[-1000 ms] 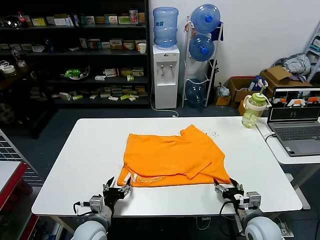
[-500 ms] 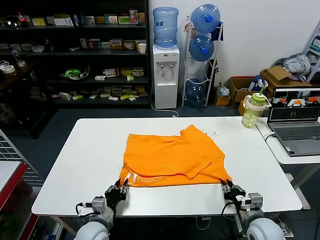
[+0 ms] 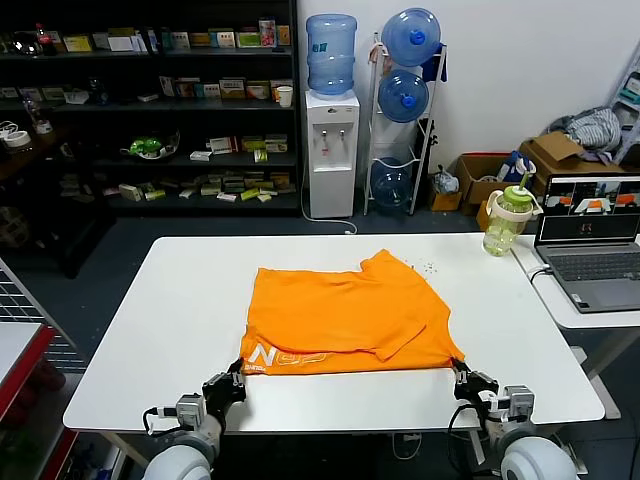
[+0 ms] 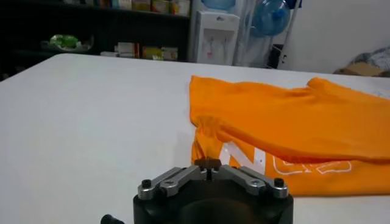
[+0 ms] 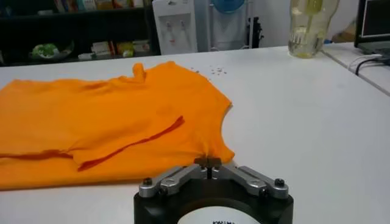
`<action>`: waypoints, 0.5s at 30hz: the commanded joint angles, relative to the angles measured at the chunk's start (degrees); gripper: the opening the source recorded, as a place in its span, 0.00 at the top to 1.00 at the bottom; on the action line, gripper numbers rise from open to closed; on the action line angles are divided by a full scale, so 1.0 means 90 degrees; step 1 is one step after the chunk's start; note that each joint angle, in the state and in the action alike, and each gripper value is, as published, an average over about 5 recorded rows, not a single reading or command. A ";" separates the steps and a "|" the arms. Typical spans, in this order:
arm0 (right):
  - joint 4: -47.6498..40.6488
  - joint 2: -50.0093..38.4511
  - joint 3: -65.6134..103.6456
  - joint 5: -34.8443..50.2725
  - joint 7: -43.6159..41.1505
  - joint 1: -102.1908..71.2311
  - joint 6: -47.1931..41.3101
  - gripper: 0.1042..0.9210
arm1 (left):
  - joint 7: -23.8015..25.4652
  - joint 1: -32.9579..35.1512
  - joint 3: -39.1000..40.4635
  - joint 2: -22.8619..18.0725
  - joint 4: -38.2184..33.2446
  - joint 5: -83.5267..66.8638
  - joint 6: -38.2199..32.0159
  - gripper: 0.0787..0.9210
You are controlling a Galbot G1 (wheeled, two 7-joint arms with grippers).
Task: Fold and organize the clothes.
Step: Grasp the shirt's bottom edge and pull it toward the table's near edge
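Note:
The orange T-shirt (image 3: pixel 345 318) lies flat in the middle of the white table (image 3: pixel 150 330), with white lettering (image 3: pixel 262 356) showing along its near hem. My left gripper (image 3: pixel 238 379) is at the near left corner of the hem, shut on the cloth. In the left wrist view its tips (image 4: pixel 209 163) pinch the T-shirt's (image 4: pixel 292 125) edge beside the lettering (image 4: pixel 244 159). My right gripper (image 3: pixel 462 378) is at the near right corner, also shut on the cloth. In the right wrist view it (image 5: pixel 208 162) grips the T-shirt's (image 5: pixel 109 122) puckered corner.
A clear bottle with a green lid (image 3: pixel 508 222) and an open laptop (image 3: pixel 590 240) stand at the right, on and beside the table's far right corner. A water dispenser (image 3: pixel 331 150) and shelves (image 3: pixel 150 110) are behind. The table's front edge (image 3: pixel 340 418) runs just below both grippers.
Both grippers went from open to shut on the near hem corners. They moved slightly apart, stretching the hem and uncovering more lettering at the left corner.

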 commanded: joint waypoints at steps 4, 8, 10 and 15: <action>0.0874 -0.0427 0.0575 0.0272 0.0156 -0.1305 -0.0074 0.98 | -0.0358 0.1000 -0.0413 0.0784 -0.1034 -0.0446 0.0007 0.99; 0.1082 -0.0413 0.0713 0.0254 0.0183 -0.1700 -0.0097 0.98 | -0.0470 0.1378 -0.0387 0.0863 -0.1334 -0.0462 0.0030 0.99; 0.1183 -0.0369 0.0733 0.0222 0.0197 -0.1868 -0.0110 0.98 | -0.0524 0.1575 -0.0349 0.0849 -0.1474 -0.0457 0.0054 0.99; 0.1419 -0.0251 0.0729 0.0034 0.0301 -0.2192 -0.0155 0.98 | -0.0604 0.1965 -0.0332 0.0765 -0.1721 -0.0405 0.0127 0.99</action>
